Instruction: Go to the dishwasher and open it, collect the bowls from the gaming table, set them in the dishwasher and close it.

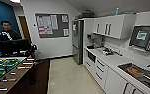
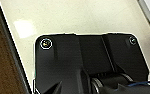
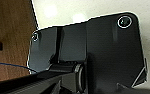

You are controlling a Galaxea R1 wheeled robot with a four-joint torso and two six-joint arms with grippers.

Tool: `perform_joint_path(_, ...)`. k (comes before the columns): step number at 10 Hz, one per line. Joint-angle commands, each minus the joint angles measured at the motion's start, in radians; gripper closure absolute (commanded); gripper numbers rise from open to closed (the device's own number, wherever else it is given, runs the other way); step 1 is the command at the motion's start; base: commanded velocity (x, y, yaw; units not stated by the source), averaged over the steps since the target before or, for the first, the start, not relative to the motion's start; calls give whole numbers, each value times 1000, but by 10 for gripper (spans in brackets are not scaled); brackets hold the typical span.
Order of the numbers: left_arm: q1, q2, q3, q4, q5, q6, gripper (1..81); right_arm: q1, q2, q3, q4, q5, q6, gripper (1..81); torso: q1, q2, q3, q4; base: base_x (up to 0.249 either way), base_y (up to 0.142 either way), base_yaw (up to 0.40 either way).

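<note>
A white kitchen run with drawers and cabinet doors lines the right wall. I cannot pick out a steel-grey dishwasher front along it. The bowls and the white-topped gaming table are out of view. The left wrist view has my arm's dark plate hanging over pale floor beside a brown strip. In the right wrist view the other dark plate hangs over pale floor next to a brown wooden surface.
A green-field foosball table with rods stands at the left on dark carpet. A person sits behind a monitor. A pale floor lane runs ahead to a steel fridge. A sink is set in the counter.
</note>
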Motion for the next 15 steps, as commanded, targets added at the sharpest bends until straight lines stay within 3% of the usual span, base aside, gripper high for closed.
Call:
perform_joint_path(1, -51, -9, 10, -2, 44, 8, 10, 50, -57, 108, -16, -40, -1, 10, 0, 0, 0, 0, 0, 0, 338)
perform_joint_path(3, -50, -26, 41, 0, 44, 8, 10, 52, -98, 175, -16, -39, -1, 10, 0, 0, 0, 0, 0, 0, 338)
perform_joint_path(6, -50, -75, 122, -3, 42, 8, 10, 52, -98, 181, -16, -40, -1, 10, 0, 0, 0, 0, 0, 0, 338)
perform_joint_path(15, -50, -65, 115, -8, 42, 6, 10, 49, -91, 155, -13, -36, 0, 10, 0, 0, 0, 0, 0, 0, 335)
